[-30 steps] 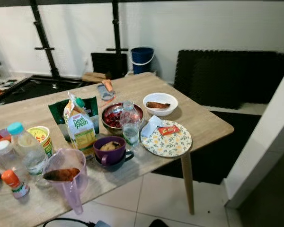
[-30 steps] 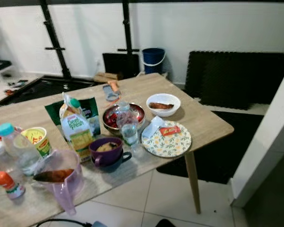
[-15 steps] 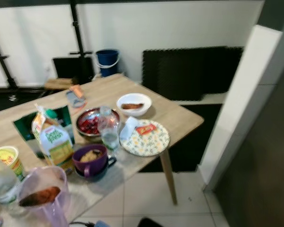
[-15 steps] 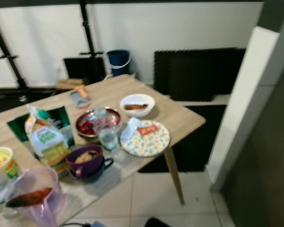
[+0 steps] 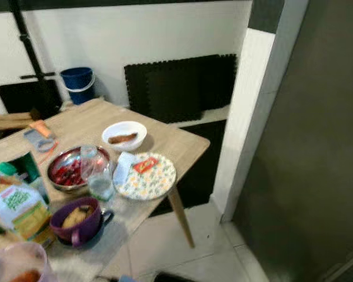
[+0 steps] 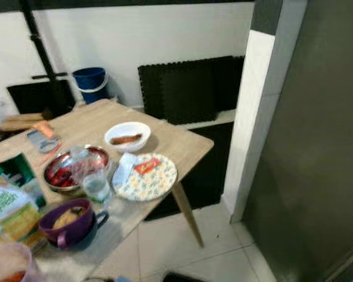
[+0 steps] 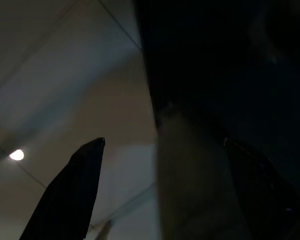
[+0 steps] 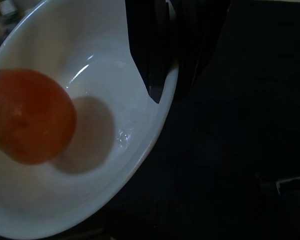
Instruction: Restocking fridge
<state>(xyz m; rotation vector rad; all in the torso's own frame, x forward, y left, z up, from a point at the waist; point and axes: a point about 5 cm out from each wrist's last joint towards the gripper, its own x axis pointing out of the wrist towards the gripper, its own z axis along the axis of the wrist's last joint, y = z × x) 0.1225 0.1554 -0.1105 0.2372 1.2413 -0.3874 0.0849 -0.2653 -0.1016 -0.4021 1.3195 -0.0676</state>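
My right gripper (image 8: 172, 82) is shut on the rim of a white bowl (image 8: 90, 150), one finger (image 8: 150, 50) inside it and the other outside. An orange fruit (image 8: 27, 117) lies in that bowl. In the dark left wrist view my left gripper (image 7: 163, 141) stands open over pale floor tiles, nothing between its fingers (image 7: 72, 192). To the right rises a tall dark grey panel (image 5: 309, 147), possibly the fridge. On the wooden table (image 5: 179, 144) stand a white bowl of food (image 5: 124, 135), a floral plate (image 5: 145, 176), a metal bowl of red food (image 5: 67, 170), a clear bottle (image 5: 98, 176), a purple cup (image 5: 76, 217) and a juice carton (image 5: 17, 208).
A white pillar (image 5: 250, 117) stands between the table and the dark panel. Black foam mats (image 5: 176, 85) and a blue bucket (image 5: 77, 82) lean at the back wall. Tiled floor (image 5: 206, 247) lies open beside the table's corner leg (image 5: 181, 217).
The head camera has swung right: the table has slid left in the picture, and the pillar and dark panel have come in at the right.
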